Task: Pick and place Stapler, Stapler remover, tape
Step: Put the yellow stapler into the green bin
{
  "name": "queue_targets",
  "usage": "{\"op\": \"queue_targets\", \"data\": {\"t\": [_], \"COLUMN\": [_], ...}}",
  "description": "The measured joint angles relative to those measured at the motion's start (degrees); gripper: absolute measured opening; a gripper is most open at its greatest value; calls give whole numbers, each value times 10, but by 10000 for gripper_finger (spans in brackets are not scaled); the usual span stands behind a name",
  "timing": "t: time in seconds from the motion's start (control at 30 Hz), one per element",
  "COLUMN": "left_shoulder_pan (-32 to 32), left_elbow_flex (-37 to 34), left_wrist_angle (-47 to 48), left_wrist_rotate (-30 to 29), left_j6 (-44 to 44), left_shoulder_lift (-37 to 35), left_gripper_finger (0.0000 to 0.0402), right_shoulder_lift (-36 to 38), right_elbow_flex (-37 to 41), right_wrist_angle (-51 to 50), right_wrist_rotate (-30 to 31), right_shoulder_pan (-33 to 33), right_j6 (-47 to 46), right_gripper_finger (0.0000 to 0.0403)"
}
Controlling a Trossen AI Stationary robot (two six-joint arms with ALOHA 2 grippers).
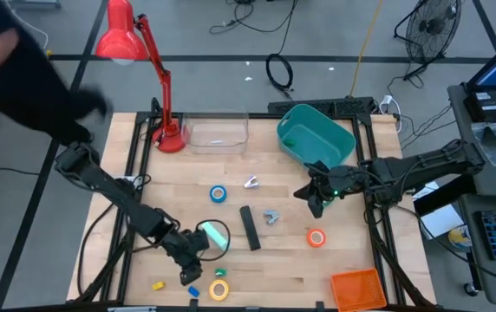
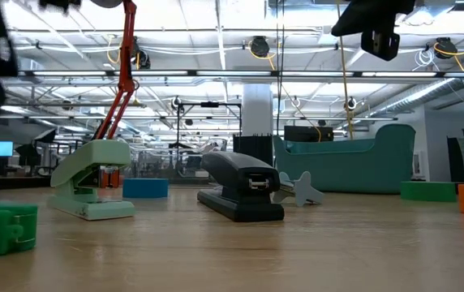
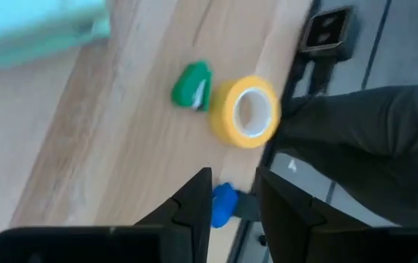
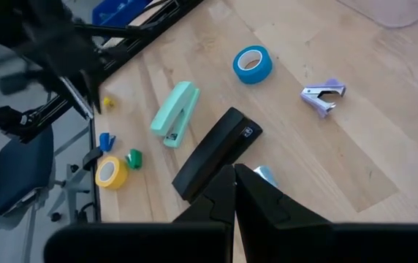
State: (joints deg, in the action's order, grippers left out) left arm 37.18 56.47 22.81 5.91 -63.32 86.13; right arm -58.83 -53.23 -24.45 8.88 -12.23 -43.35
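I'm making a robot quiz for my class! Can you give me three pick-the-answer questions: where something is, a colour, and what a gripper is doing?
1. Where is the slim black bar-shaped stapler?
A. in the teal plastic bin
B. lying on the wooden table
C. in the orange basket

2. What colour is the tape roll nearest the left gripper?
A. yellow
B. orange
C. blue

3. What is the right gripper doing?
A. shut, holding nothing
B. gripping the stapler
C. gripping a tape roll

Answers: 1 B, it lies flat mid-table; 2 A, the yellow ring sits right beside that gripper; 3 A, its fingers meet in the air above the table.
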Motion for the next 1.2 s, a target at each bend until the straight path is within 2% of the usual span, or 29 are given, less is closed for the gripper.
{"op": "queue_targets", "data": {"t": [0.17, 0.3, 0.43, 0.6, 0.7, 0.87, 0.97, 1.1, 1.2], "left_shoulder_pan": [66, 145, 223, 272, 282, 281, 280, 279, 279], "left_elbow_flex": [97, 106, 89, 78, 78, 77, 77, 77, 77], "left_wrist_angle": [213, 287, 266, 236, 234, 161, 150, 174, 197], "left_wrist_rotate": [-56, -69, -72, -87, -60, -14, 2, 4, -26], "left_j6": [-5, -89, -199, -304, -313, -276, -272, -280, -293], "left_shoulder_lift": [0, 1, 1, 11, 45, 122, 146, 146, 136], "left_gripper_finger": [108, 108, 108, 108, 109, 109, 111, 135, 169], "right_shoulder_lift": [0, 0, 0, 0, 0, 0, 0, 0, 0], "right_elbow_flex": [0, 0, 0, 0, 0, 0, 0, 0, 0], "right_wrist_angle": [-2, -3, -7, -7, -7, -6, -6, -6, -4], "right_wrist_rotate": [0, 2, 17, 31, 49, 49, 50, 50, 50], "right_shoulder_pan": [-11, -22, -28, -29, -29, -27, -27, -28, -28], "right_j6": [-1, -1, 1, 5, 5, 9, 9, 7, 6], "right_gripper_finger": [0, 0, 0, 0, 0, 0, 0, 0, 0]}}
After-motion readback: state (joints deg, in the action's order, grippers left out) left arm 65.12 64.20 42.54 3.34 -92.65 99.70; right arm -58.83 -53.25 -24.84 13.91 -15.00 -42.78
